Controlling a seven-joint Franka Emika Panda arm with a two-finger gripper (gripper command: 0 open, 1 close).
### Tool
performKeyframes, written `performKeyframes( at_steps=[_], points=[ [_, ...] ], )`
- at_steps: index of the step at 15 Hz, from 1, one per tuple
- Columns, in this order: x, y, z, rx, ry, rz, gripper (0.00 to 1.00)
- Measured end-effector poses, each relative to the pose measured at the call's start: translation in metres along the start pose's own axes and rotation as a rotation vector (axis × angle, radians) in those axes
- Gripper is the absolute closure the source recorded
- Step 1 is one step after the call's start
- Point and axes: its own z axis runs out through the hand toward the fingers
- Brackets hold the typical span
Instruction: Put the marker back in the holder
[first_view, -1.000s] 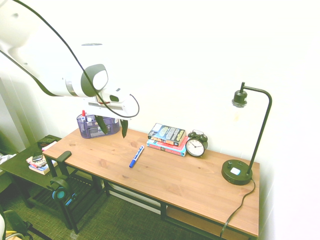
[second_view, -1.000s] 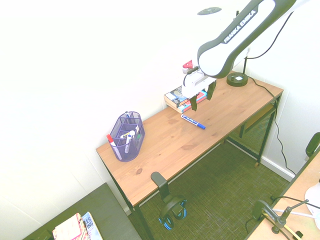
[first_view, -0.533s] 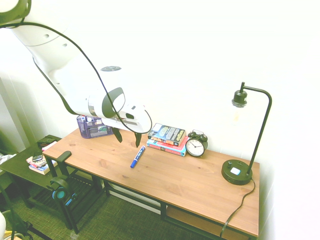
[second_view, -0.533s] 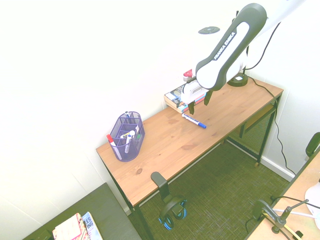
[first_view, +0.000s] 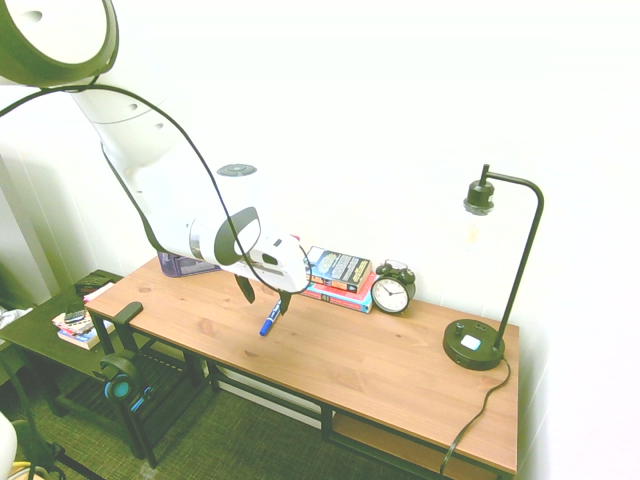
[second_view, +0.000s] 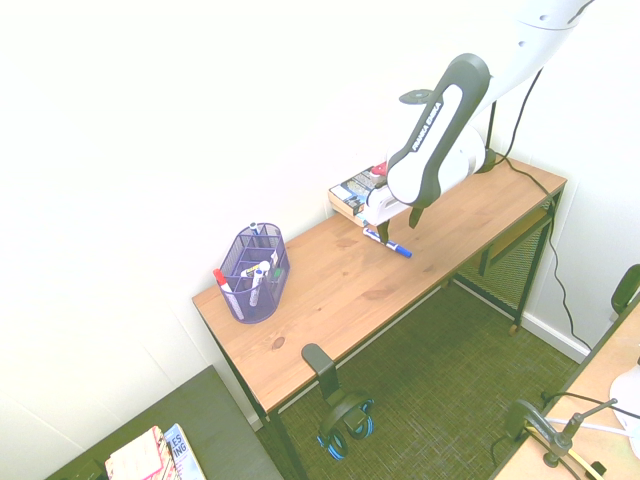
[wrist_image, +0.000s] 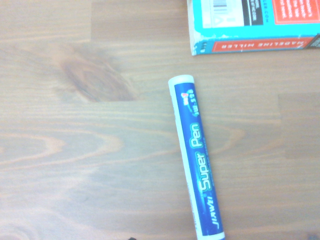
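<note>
From the first exterior view, the marker (first_view: 270, 319) lies flat on the wooden worktop (first_view: 380, 370), a slim blue stick with a pale band across its barrel. Its far end is hidden behind the gripper (first_view: 265, 293), which hangs right over it, pointing almost straight down. The two dark fingers (first_view: 246, 289) stand wide apart, one on each side of the marker, and they hold nothing. Just beyond the marker sits a stack of books (first_view: 337, 275), with an alarm clock (first_view: 392, 290) beside it and a black desk lamp (first_view: 490, 290) well apart toward the far end of the worktop. Only a purple corner of the holder (first_view: 180, 265) shows behind the arm.

In the second exterior view, the marker (second_view: 390, 244) lies slantwise near the middle of the worktop (second_view: 330, 300), just in front of the books (second_view: 352, 192). The gripper (second_view: 395, 221) is directly above it, its dark fingers (second_view: 414, 217) spread. The holder (second_view: 253, 272), a purple see-through mesh basket with pens standing in it, sits well apart near the other end, a red-capped pen (second_view: 222, 281) at its side.

The wrist view shows the marker (wrist_image: 196, 161) close up: a blue barrel with a white end and white edges, printed "Super Pen", lying on the wood grain near the corner of a teal book (wrist_image: 250, 25), not touching it.
</note>
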Motion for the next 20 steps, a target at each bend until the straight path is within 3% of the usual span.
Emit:
performKeyframes(
  at_steps=[4,5,20],
  points=[
    [-0.007,0.005,0.019,-0.012,-0.006,0.003,0.0],
    [-0.009,0.005,0.023,-0.008,-0.005,0.002,1.0],
    [-0.011,0.009,0.042,0.032,0.013,0.039,1.0]
  ],
)
